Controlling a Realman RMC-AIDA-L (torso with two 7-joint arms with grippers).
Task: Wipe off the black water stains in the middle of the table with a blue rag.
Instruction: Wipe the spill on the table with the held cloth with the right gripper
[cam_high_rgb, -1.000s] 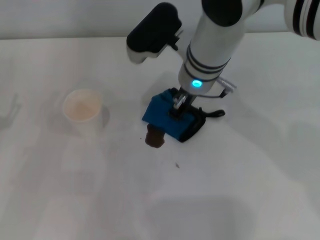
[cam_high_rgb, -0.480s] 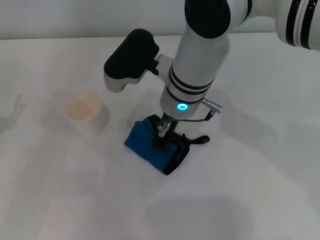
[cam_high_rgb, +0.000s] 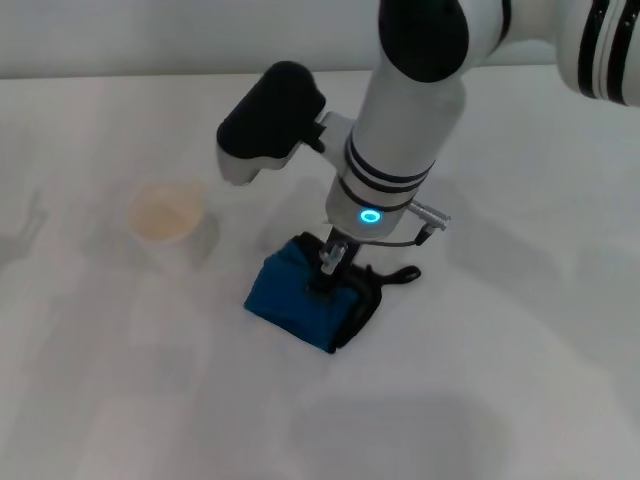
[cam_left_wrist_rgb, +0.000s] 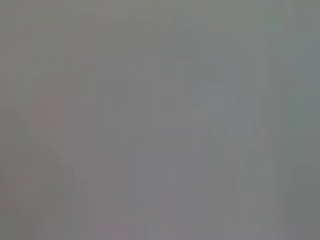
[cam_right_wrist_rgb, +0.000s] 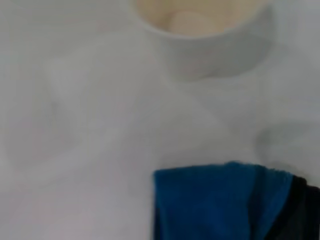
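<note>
White table (cam_high_rgb: 520, 360), blue rag (cam_high_rgb: 300, 295).

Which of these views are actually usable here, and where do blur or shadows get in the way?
Head view: sharp, soft shadows under the right gripper pressing the blue rag; paper cup washed out against the table. Left wrist view: featureless grey, unusable. Right wrist view: out of focus, rag and cup rim recognisable only as soft shapes.

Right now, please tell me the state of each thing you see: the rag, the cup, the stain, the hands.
blue rag: folded, flat on the table, pressed down by the right hand.
right hand: shut on the rag.
paper cup: upright, apart from the rag.
black water stains: none visible.
left hand: not in view.
</note>
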